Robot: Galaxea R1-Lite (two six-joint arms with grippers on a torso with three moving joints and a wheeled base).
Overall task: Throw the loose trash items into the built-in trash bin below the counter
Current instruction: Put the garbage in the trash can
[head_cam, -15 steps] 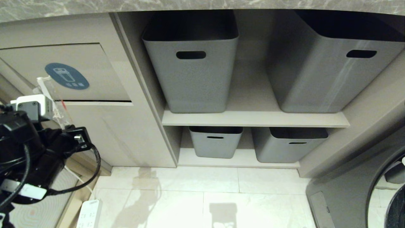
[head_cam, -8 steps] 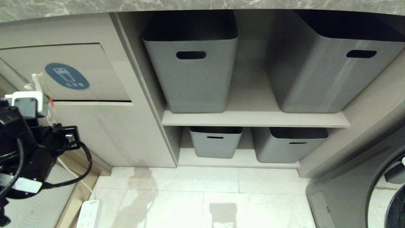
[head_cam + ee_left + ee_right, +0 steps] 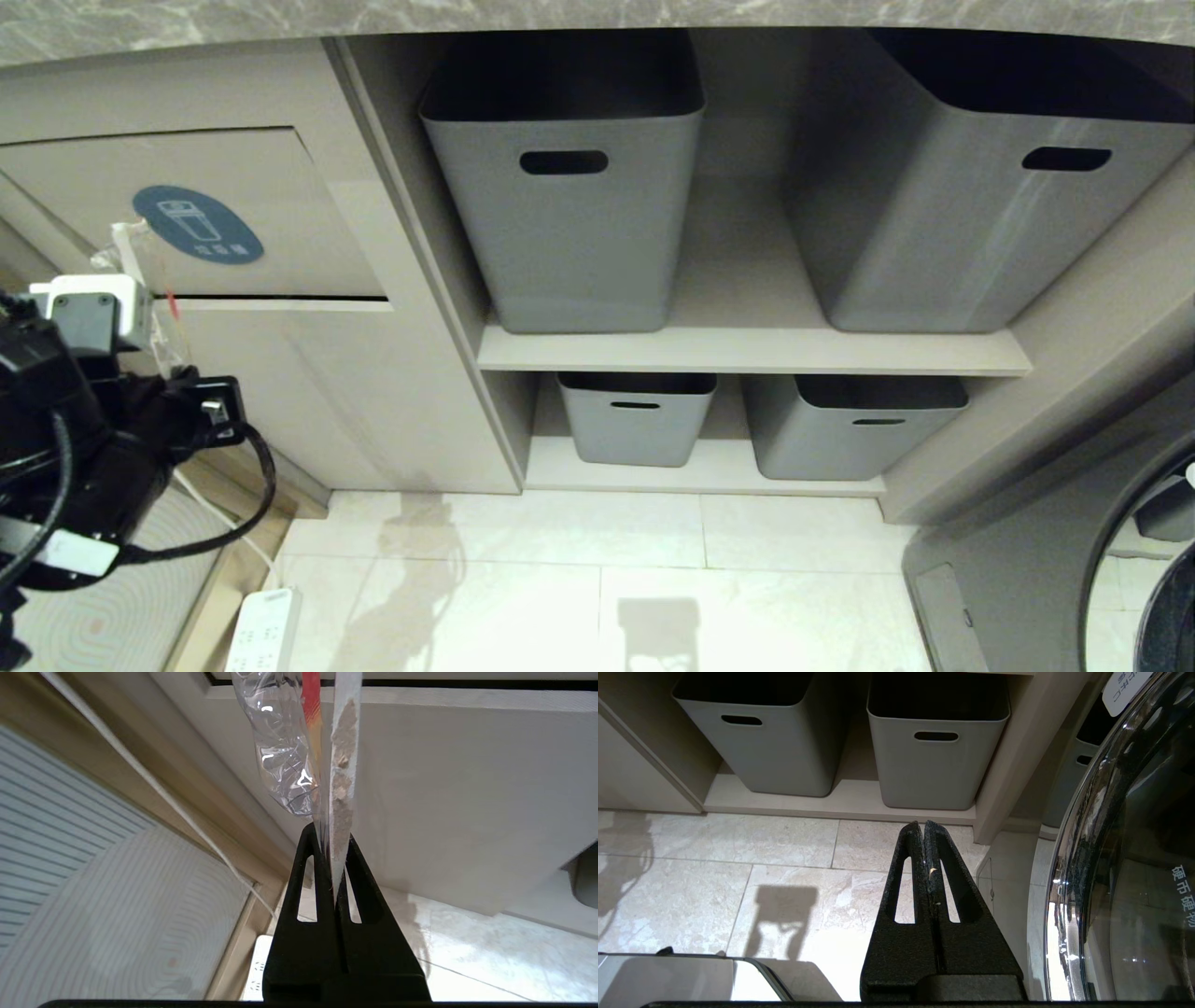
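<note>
Left wrist view: left gripper clamped on clear wrapper and cardboard strip, frame centre; right gripper closed, empty.

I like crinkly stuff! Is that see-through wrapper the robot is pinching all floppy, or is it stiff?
Probably floppy: the clear wrapper looks crumpled and curls sideways above the left gripper. It seems very light, since a thin pinch holds it up. Its shiny film may be slippery.

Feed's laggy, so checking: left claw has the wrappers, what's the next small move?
Probably push forward into the swing flap: the left claw is shut on the wrappers, whose tips sit just before the closed flap, nothing yet inside.
</note>
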